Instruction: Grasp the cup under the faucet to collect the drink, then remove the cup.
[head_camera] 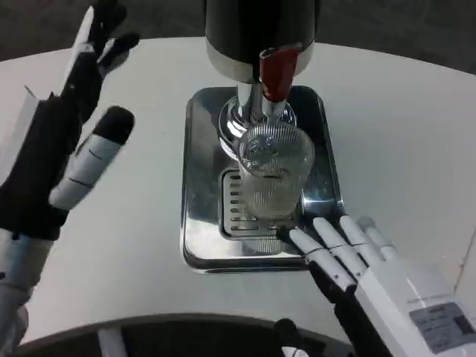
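Note:
A clear ribbed cup [274, 169] stands upright on the drip grate of the silver tray [199, 186], right under the chrome faucet [256, 111] with its red tap handle [277, 73]. My right hand [357, 260] hovers above the tray's front right corner, fingers stretched toward the cup's base, a short gap from it, holding nothing. My left hand [71, 141] is raised at the far left, well away from the cup, fingers apart and empty.
The dark dispenser body [260, 30] rises behind the cup at the top centre. The white round table [401, 134] lies bare to the right and left of the tray. Its front edge runs along the bottom.

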